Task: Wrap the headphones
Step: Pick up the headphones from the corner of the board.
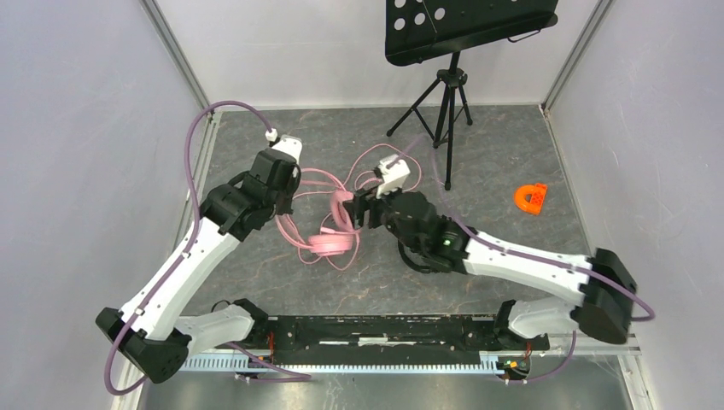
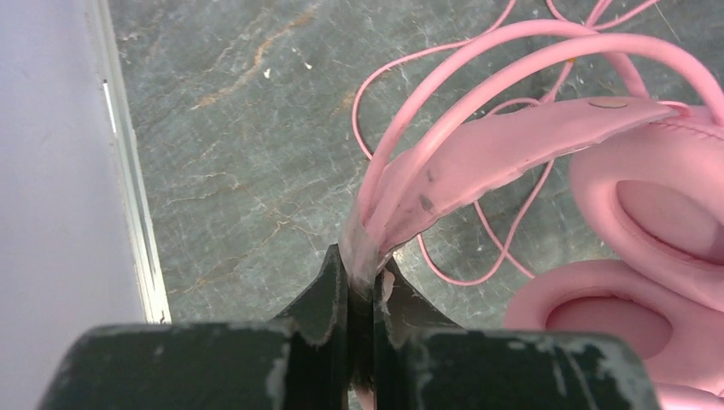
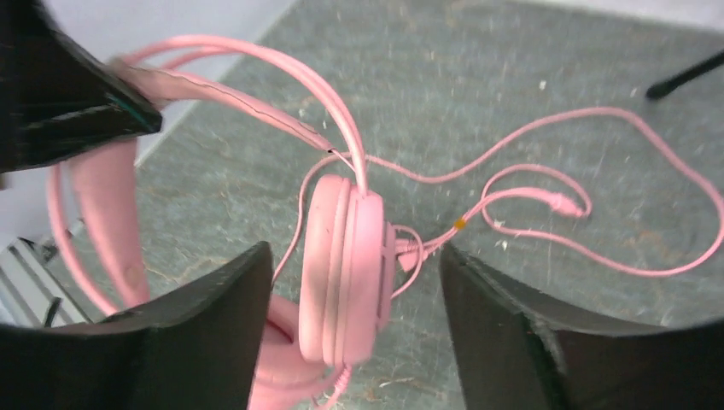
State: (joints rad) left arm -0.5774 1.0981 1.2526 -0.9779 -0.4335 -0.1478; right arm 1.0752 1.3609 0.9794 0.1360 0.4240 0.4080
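Top view: pink headphones (image 1: 331,244) are held up above the table (image 1: 495,154) between the two arms; pink cable (image 1: 363,162) runs in loose loops behind them; left gripper (image 1: 290,198) is at the headband side, right gripper (image 1: 357,213) at the earcup side; jaw state is hard to read from up here; orange piece (image 1: 531,198) lies well apart on the right; music stand (image 1: 446,85) is at the back.

Left wrist view: left gripper (image 2: 363,278) is clamped tight on the headband (image 2: 512,145), fingers pressed together with the middle of the band pinched between them; both earcups (image 2: 657,213) are off to the right; cable (image 2: 401,94) is slack on the table surface beyond.

Right wrist view: right gripper (image 3: 354,256) has its jaws spread wide, straddling one upright earcup (image 3: 346,265); a gap shows on both sides, so it grips nothing; the headband (image 3: 256,77) arcs up left into the left gripper's fingers (image 3: 68,94); cable (image 3: 615,256) curls on the table, plug end (image 3: 559,203) lying loose.
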